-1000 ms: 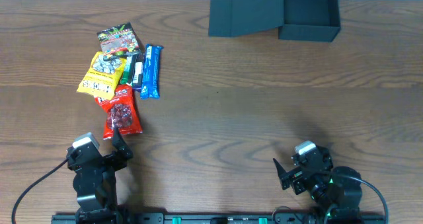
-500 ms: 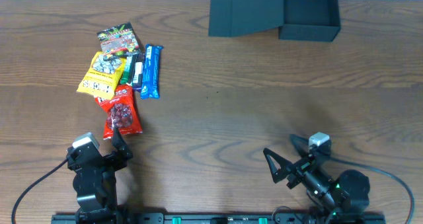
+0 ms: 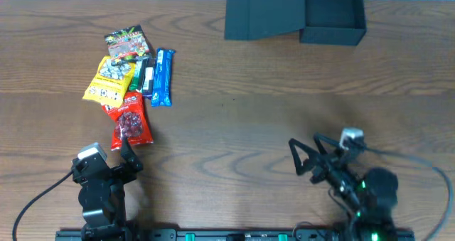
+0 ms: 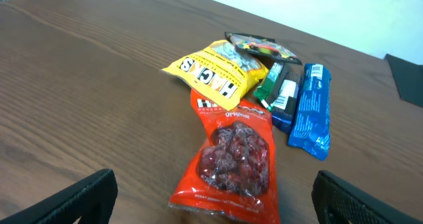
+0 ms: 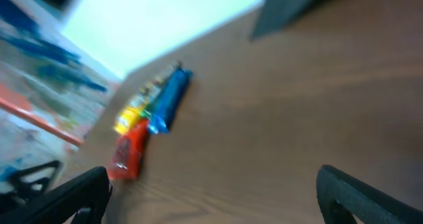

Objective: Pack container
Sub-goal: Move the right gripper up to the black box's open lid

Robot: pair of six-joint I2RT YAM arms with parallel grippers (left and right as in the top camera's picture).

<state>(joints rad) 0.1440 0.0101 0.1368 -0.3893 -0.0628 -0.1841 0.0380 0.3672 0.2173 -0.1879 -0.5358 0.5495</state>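
One dark wood-grain table (image 3: 234, 127), white wall (image 4: 330, 12) behind; container (image 3: 330, 13) open

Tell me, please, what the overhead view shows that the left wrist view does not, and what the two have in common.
Only overhead: the whole container, lid open, at the far edge of the table, plus the left arm and right arm. Only left wrist: its own fingers, spread wide at the bottom corners, and the print "HACKS" on the yellow packet. Both: the red packet, the yellow packet, the blue bar and the wooden table.
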